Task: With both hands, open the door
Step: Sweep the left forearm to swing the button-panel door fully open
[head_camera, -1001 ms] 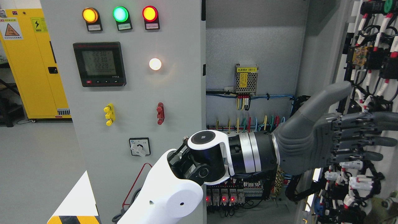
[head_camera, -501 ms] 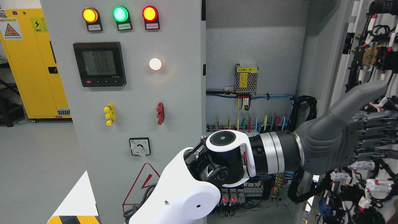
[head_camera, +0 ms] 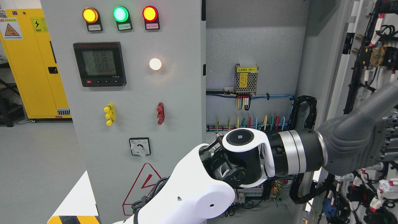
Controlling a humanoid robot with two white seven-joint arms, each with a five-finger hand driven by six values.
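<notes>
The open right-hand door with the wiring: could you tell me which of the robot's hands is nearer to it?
Left. The left hand reaches across to the wired inner face of the open door at the picture's right edge; the right hand is not in view.

- I see a yellow cabinet (head_camera: 34, 62) standing on the grey floor (head_camera: 37, 174) at far left.
- I see a hazard-striped corner (head_camera: 74, 217) at the bottom edge.
- A dark stand (head_camera: 6, 109) sits beside the cabinet.
</notes>
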